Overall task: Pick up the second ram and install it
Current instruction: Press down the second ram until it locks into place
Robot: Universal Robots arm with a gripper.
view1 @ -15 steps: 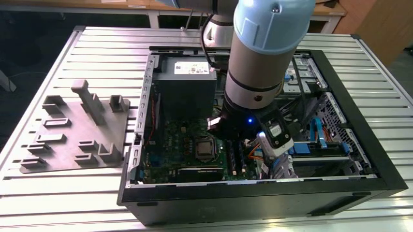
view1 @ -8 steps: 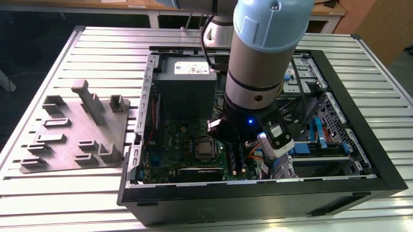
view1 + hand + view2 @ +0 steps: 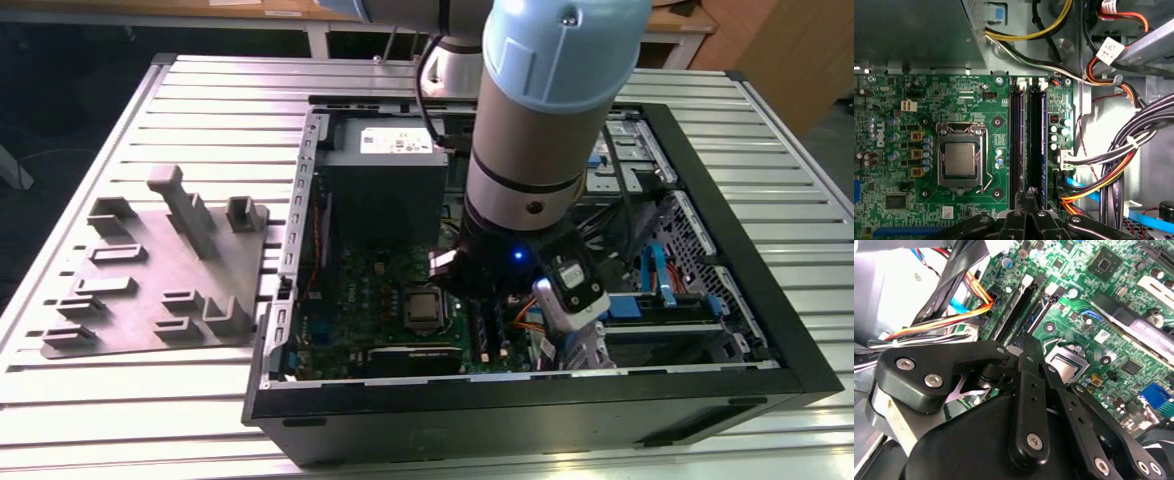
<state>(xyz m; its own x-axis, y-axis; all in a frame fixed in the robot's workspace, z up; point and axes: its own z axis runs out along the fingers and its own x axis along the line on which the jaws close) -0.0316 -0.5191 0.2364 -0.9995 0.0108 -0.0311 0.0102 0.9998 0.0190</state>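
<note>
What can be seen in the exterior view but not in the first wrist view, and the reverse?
Exterior view alone: the slatted metal table, the grey holder plate beside the computer case, and the robot arm reaching into the case.

First wrist view alone: the memory slots seen from close above, with the end effector over their near end.

Both: the green motherboard and the silver processor.

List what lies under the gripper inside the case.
Four long memory slots on the green board, beside the silver processor. The gripper covers their near ends.
</note>
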